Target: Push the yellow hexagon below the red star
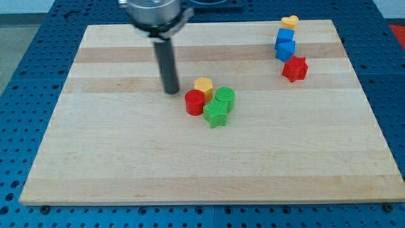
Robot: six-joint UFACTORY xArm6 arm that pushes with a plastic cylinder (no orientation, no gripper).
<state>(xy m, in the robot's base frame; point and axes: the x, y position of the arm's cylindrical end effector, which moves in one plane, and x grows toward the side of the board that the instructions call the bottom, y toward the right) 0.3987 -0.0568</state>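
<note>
The yellow hexagon (pixel 203 85) sits near the middle of the wooden board, in a tight cluster with a red cylinder (pixel 195 102), a green cylinder (pixel 224 98) and a green star (pixel 216 114). The red star (pixel 295 68) lies at the view's upper right. My tip (pixel 171 91) rests on the board just left of the cluster, a short gap from the yellow hexagon and the red cylinder.
Two blue blocks (pixel 285 44) are stacked in a line just above the red star, with a small yellow block (pixel 290 22) at the top near the board's far edge. The board (pixel 126 164) lies on a blue perforated table.
</note>
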